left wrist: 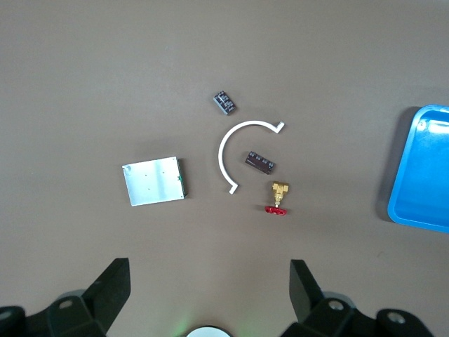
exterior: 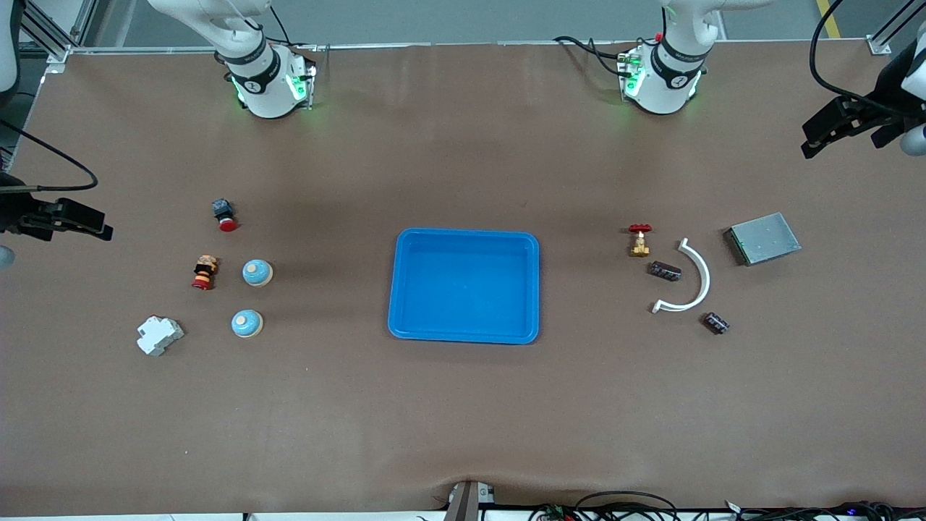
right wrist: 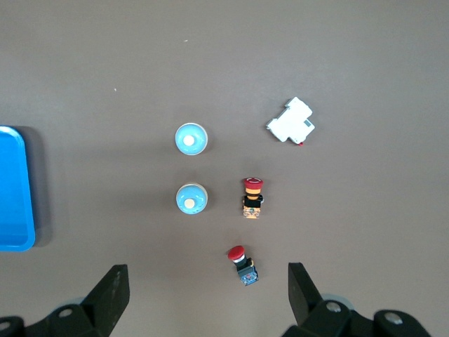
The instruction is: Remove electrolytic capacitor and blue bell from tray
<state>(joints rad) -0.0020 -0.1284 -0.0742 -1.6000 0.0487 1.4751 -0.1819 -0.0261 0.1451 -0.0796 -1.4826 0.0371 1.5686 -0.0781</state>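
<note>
Brown table (exterior: 463, 420), blue tray (exterior: 405, 318) midway

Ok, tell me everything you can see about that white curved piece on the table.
The white curved piece is a thin, plastic-looking half-ring strip with a small tab bent outward at each end. It lies flat on the brown table toward the left arm's end, opening toward the blue tray. One dark capacitor sits inside its curve, another just outside; neither clearly touches it.

Brown matte table (exterior: 463, 420), grey floor, aluminium frame rails (exterior: 43, 36)
</note>
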